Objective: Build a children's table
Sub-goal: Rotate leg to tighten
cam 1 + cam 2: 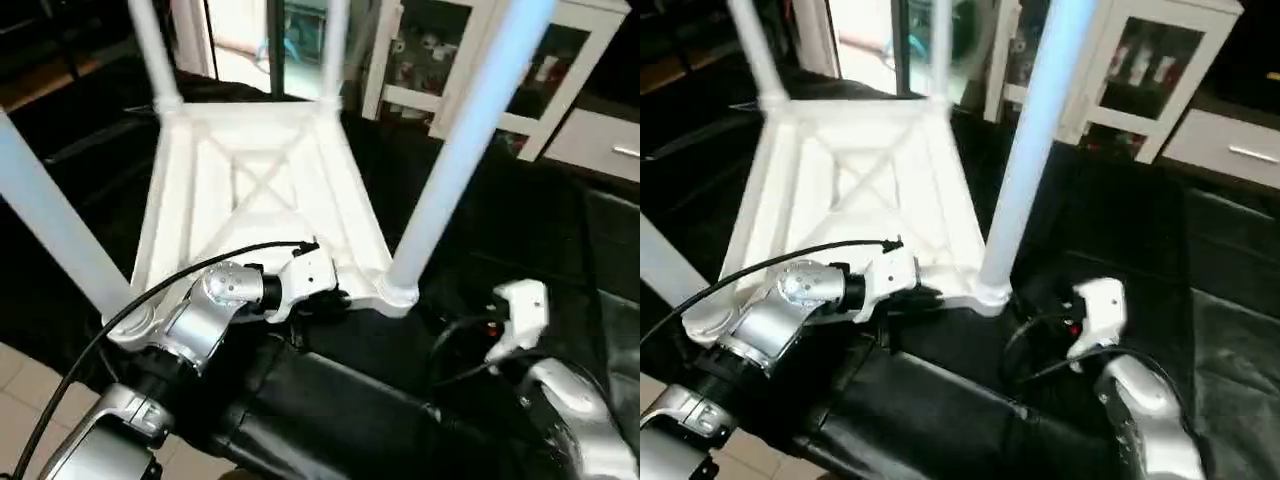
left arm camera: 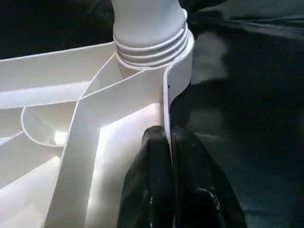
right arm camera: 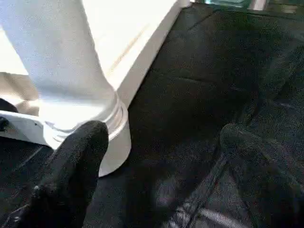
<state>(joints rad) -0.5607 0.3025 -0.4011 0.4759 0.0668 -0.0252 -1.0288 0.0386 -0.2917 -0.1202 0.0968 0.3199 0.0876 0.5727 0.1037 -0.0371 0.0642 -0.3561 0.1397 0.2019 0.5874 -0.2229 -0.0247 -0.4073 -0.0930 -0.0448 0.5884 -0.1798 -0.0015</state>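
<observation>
The children's table lies upside down on the black sheet, its white X-ribbed underside (image 1: 260, 190) facing up. Several white tube legs stand in its corner sockets; the near right leg (image 1: 460, 150) rises beside my right arm (image 1: 560, 410). My left gripper (image 2: 167, 135) is shut on the table top's raised rim (image 2: 167, 90), just short of that leg's ribbed socket (image 2: 152, 42). My right gripper (image 3: 164, 142) is open, with nothing between its fingers. One of its fingers (image 3: 78, 161) sits close beside the base of the same leg (image 3: 71, 85); the other hangs over the black sheet.
The black-sheeted work table (image 1: 520, 220) spreads to the right and behind. White cabinets with glass doors (image 1: 520, 60) stand at the back right. Tiled floor (image 1: 20, 380) shows at the lower left. A black cable (image 1: 100, 320) runs along my left forearm.
</observation>
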